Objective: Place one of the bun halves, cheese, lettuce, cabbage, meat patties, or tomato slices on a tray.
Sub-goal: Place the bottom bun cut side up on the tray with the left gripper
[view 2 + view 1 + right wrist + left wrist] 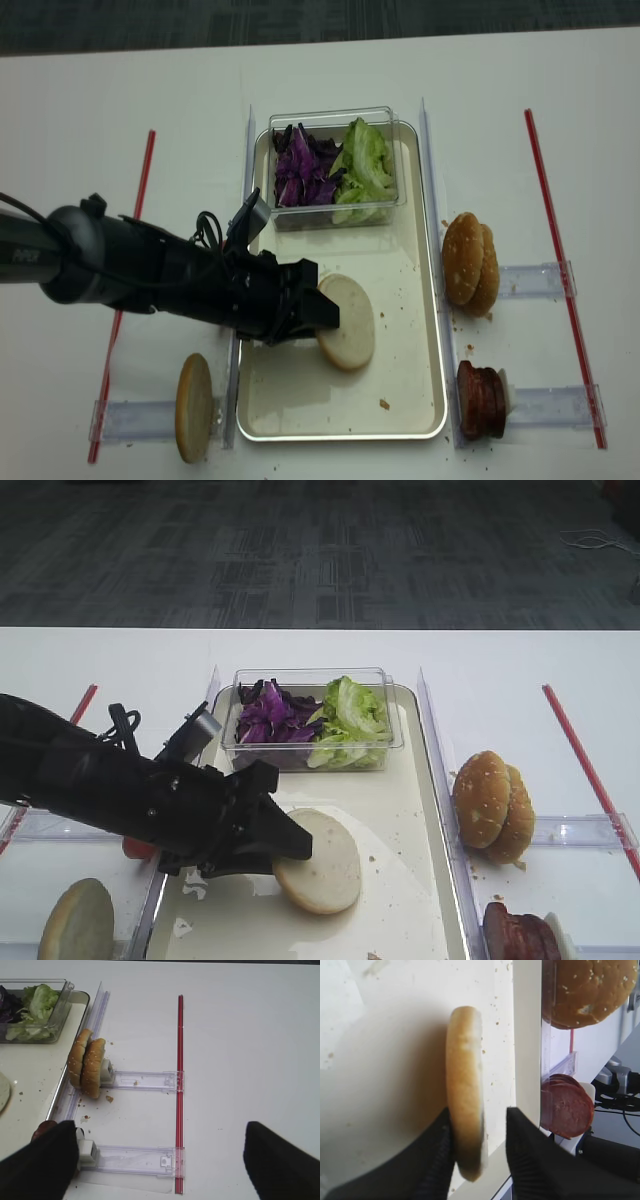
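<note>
left gripper straddling rim of bun half, jaws slightly parted, one pad touching crust, other just clear. bun half lying flat on tray floor. judging it light, soft, crushable; taking it by one edge, gently.

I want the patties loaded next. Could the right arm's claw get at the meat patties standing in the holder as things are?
Probably yes. The meat patties stand on edge in the clear holder just outside the tray, well below the right claw, whose fingers are spread wide. Nothing lies between; it seems to need to move down as well as sideways.
</note>
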Robot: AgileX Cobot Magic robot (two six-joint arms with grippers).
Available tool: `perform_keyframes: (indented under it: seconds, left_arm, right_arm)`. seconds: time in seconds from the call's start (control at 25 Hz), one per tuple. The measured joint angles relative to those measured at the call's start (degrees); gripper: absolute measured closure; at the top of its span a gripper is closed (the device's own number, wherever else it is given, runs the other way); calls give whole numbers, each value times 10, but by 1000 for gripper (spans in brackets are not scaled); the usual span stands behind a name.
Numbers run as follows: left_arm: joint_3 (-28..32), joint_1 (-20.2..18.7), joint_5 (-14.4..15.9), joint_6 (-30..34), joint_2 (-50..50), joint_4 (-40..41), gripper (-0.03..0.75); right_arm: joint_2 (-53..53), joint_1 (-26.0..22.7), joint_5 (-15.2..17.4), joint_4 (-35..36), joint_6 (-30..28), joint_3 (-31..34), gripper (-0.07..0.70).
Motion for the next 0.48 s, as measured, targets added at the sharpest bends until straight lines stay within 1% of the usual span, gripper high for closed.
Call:
perform_keyframes:
  seconds: [0.28,0.48]
  left_arm:
    - [0,0,5,0,0,0,321]
    - [0,0,6,0,0,0,297]
  right_arm:
    - [0,0,0,0,0,0,-26]
    - [0,0,0,0,0,0,-26]
